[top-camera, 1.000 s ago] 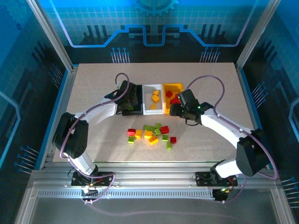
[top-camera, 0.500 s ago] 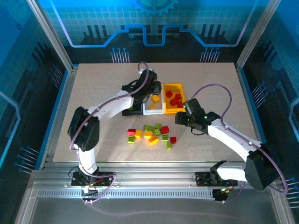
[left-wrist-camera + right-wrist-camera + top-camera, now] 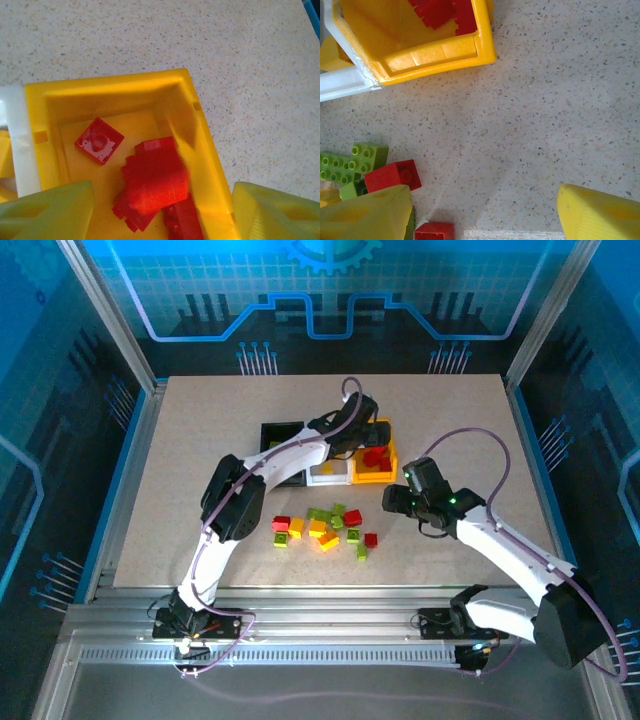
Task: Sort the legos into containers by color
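My left gripper (image 3: 368, 443) (image 3: 162, 215) is open over the yellow bin (image 3: 378, 476) (image 3: 105, 85). A blurred red brick (image 3: 157, 180) sits between its spread fingers, touching neither, above other red bricks (image 3: 99, 141) in the bin. The right gripper (image 3: 393, 502) (image 3: 482, 217) is open above bare table, near-right of the yellow bin (image 3: 435, 57). Loose red, green and yellow-orange legos (image 3: 325, 525) lie in a pile on the table. Two red bricks (image 3: 393, 175) and green ones (image 3: 352, 162) lie by the right gripper's left finger. The white bin (image 3: 328, 473) and black bin (image 3: 279, 437) stand left of the yellow one.
The three bins stand in a row at mid-table, with my left arm stretched across the black and white ones. A lone red brick (image 3: 371, 539) lies at the pile's right edge. Bare tabletop (image 3: 460, 430) stretches right of the bins, and metal frame posts stand at the table's corners.
My left arm swung right from the black bin to the yellow bin and opened, letting go of a red brick. The right arm drew back from the yellow bin towards the near right.
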